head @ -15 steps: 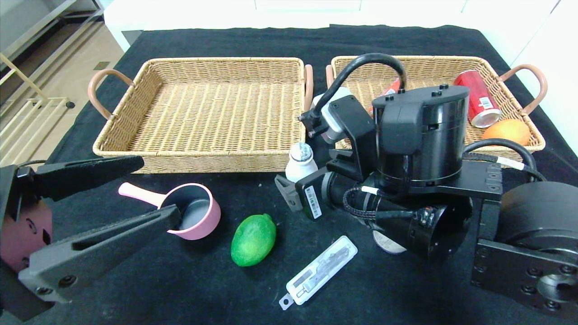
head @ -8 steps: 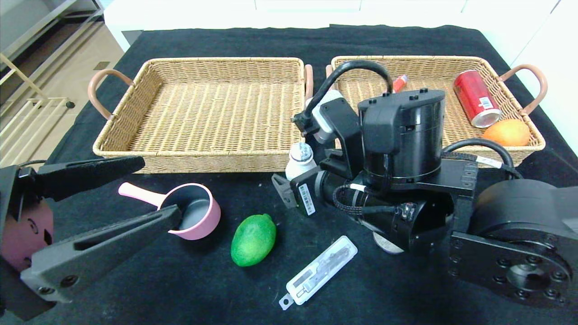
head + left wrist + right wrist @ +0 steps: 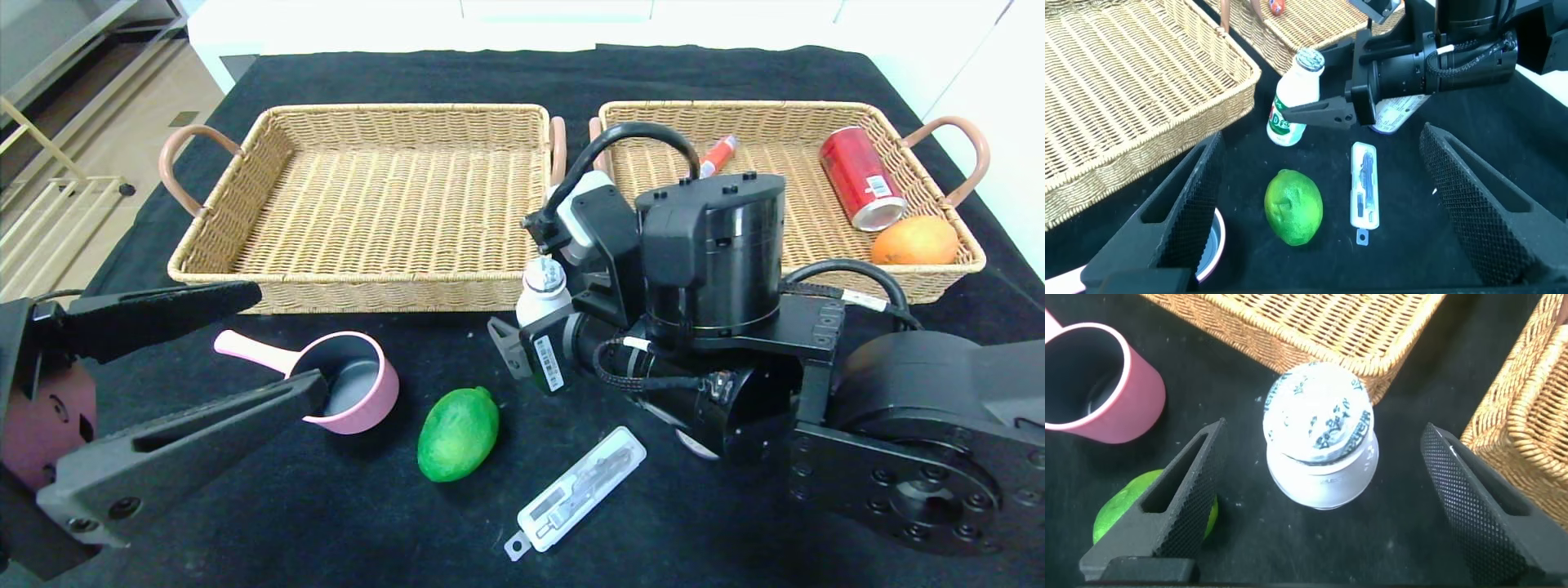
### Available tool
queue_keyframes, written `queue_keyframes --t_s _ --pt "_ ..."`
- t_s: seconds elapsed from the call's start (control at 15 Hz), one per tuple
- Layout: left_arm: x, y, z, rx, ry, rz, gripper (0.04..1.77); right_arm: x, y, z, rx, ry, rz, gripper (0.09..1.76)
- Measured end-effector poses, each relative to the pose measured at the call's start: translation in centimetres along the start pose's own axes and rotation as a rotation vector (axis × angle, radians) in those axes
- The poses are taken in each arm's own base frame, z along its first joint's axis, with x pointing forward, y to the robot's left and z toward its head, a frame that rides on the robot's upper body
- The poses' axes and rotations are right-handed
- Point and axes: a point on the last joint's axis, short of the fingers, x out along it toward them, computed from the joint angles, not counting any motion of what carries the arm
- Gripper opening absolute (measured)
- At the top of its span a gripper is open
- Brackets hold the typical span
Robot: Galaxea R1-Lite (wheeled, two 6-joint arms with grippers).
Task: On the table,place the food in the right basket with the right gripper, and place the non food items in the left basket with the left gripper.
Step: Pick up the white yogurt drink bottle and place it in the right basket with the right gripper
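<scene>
1. Right wrist view shows the small white foil-capped drink bottle (image 3: pixel 1321 437) upright at frame centre, on black cloth between the two wicker baskets' front corners.
2. I'd close the fingers where they are, keep it centred, and grip the body below the cap.
3. Right gripper (image 3: pixel 1323 506) stands spread wide astride it, touching nothing.
4. Left gripper (image 3: pixel 175 359), lower left of the head view, hangs open and empty.

white bottle (image 3: pixel 542 296): partly hidden by right arm | round item (image 3: pixel 694 442): mostly hidden, unidentifiable

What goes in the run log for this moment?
right claw: open, around white bottle | left claw: open, near pink cup | lime: on table
</scene>
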Motion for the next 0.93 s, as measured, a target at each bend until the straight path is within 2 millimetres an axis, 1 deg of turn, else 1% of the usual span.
queue_keyframes --t_s 0.07,0.2,0.27,0.33,0.4,0.6,0.93 --pt "-0.02 -0.01 0.01 0.000 0.000 0.000 1.72 0.05 0.00 -0.05 -0.001 0.001 0.000 1.66" --pt "-0.04 -0.02 -0.02 0.000 0.001 0.000 1.72 0.15 -0.07 -0.12 0.001 0.003 -0.003 1.30" --pt "-0.04 -0.02 -0.01 0.000 0.000 0.000 1.72 0.22 -0.12 -0.18 0.001 0.004 -0.004 1.16" --pt "-0.04 -0.02 -0.01 0.000 0.000 0.000 1.72 0.31 -0.21 -0.23 0.002 0.004 -0.007 1.02" --pt "-0.04 -0.01 -0.03 0.000 0.001 0.000 1.72 0.37 -0.27 -0.27 0.003 0.004 -0.009 0.94" --pt "-0.04 -0.01 -0.01 0.000 0.000 0.000 1.72 0.51 -0.37 -0.36 0.004 0.004 -0.013 0.88" --pt "-0.03 -0.01 -0.03 0.000 0.001 0.000 1.72 0.52 -0.36 -0.42 0.003 0.005 -0.014 0.88"
